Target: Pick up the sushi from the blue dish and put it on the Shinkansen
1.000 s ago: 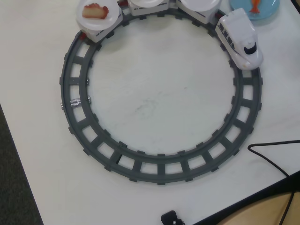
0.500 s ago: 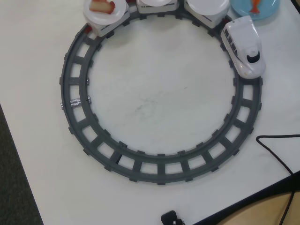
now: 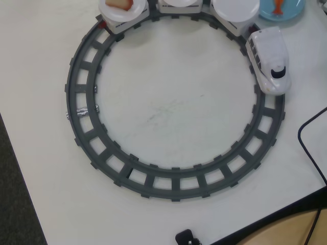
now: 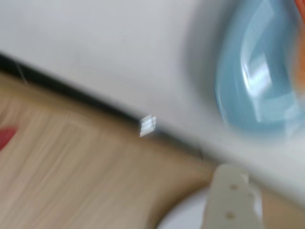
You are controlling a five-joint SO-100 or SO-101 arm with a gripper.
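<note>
The sushi [image 3: 277, 6], a small orange shrimp piece, lies on the blue dish [image 3: 297, 12] at the top right edge of the overhead view. The Shinkansen [image 3: 269, 58] stands on the grey track just below and left of the dish, its nose pointing down. Its trailing cars carry round white plates [image 3: 235, 13]. My gripper does not show in the overhead view. The wrist view is heavily blurred. It shows the blue dish [image 4: 257, 81] at upper right, an orange sliver [image 4: 300, 67] at its right edge, and one pale finger [image 4: 231, 200] at the bottom.
The grey circular track [image 3: 173, 181] fills the white table. A red-and-cream piece [image 3: 121, 3] sits on the plate of the car at top left. A black cable [image 3: 306, 143] loops at the right. The table's front edge runs diagonally at bottom right. A small black object [image 3: 186, 238] sits at the bottom.
</note>
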